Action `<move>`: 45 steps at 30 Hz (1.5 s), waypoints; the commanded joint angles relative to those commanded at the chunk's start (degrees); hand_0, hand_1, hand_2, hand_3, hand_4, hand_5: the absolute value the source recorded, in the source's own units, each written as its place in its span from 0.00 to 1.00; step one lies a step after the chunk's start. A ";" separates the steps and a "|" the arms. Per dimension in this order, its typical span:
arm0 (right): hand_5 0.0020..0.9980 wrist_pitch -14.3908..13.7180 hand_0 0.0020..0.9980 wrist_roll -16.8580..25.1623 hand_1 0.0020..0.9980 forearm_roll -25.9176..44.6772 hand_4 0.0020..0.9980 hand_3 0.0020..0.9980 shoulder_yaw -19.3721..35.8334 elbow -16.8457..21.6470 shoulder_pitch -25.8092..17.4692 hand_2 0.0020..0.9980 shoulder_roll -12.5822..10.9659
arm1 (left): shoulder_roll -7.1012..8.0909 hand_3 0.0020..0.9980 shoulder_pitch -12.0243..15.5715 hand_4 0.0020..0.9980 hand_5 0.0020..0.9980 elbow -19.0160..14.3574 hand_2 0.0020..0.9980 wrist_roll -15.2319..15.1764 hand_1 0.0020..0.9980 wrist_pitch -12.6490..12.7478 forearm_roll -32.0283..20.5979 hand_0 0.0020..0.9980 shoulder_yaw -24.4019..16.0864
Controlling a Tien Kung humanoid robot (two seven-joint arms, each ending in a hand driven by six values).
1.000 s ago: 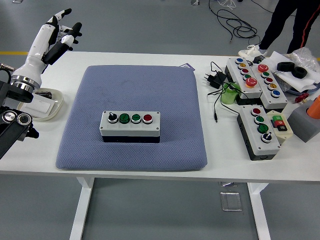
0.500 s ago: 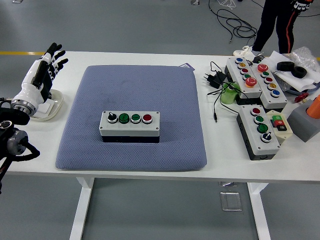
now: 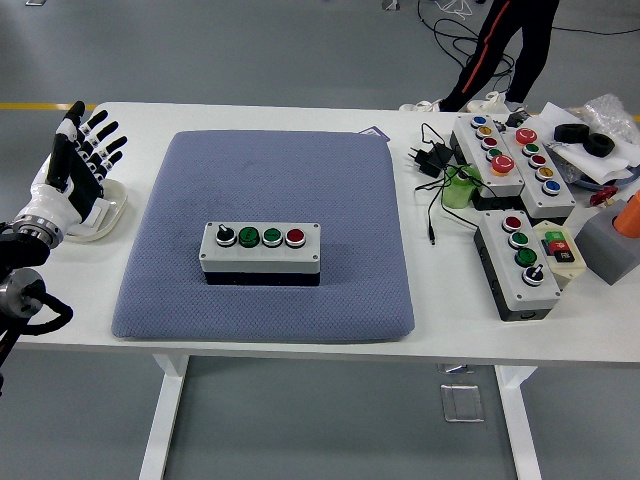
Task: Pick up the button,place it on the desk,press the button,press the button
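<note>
Button box (image 3: 260, 250), grey-white with a dark base, sits a little left of the frame's centre on a blue-grey pad (image 3: 265, 180) that covers part of the white bench (image 3: 300, 340). Its top carries four controls in a row: a black knob at the left, two green buttons in the middle, a red button at the right. Nothing touches the box.

Left hand (image 3: 75, 170) is at the left edge of the frame, well apart from the box, raised with the palm side turned toward the camera's right and its white-and-black fingers (image 3: 95, 135) spread and pointing up; it holds nothing. It hangs over a shallow white dish (image 3: 108, 212) that rests on the bench just beside the pad's left edge. Dark arm joints show below it in the lower left of the frame. The right hand is out of view.

Right side of the frame: more button boxes lie together on the bench, a long one (image 3: 500, 155) with red, green, blue and yellow buttons near the top, and a smaller one (image 3: 517, 265) below it, with a black power adapter (image 3: 425, 157) and its cable just left of them. At the upper right of the frame a person's legs (image 3: 500, 45) in dark trousers stand on the floor beyond the bench
</note>
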 joint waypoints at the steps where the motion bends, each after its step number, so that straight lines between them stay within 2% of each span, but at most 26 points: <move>1: 0.25 0.00 0.63 0.01 0.55 0.00 0.31 0.57 0.00 0.00 0.01 0.62 -0.01 | 0.00 0.95 0.02 0.72 1.00 -0.01 0.95 -0.01 0.90 0.00 0.00 0.87 -0.02; 45: 0.25 -0.08 0.63 0.13 0.55 1.04 0.30 0.57 -0.76 0.00 -0.12 0.62 -0.41 | 1.03 0.95 -0.04 0.71 1.00 -0.38 0.95 -0.52 0.92 -2.44 0.84 0.89 0.75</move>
